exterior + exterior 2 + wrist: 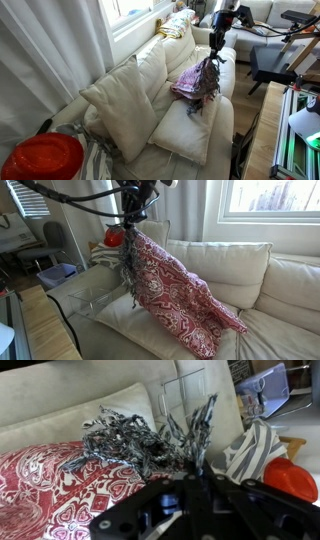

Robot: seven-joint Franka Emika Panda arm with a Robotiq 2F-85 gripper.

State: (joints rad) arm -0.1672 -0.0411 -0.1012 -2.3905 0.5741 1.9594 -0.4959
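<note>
the hand (132,225) is clamped tight on the grey fringed end of a red paisley throw (172,292), holding it up above the cream sofa (285,285). the rest of the throw trails down onto a flat cream pillow (185,132).

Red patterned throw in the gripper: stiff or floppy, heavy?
Likely floppy: the throw hangs in folds from the gripper, far end resting on the sofa. Probably light; it looks thin. Fringe could snag.
</note>
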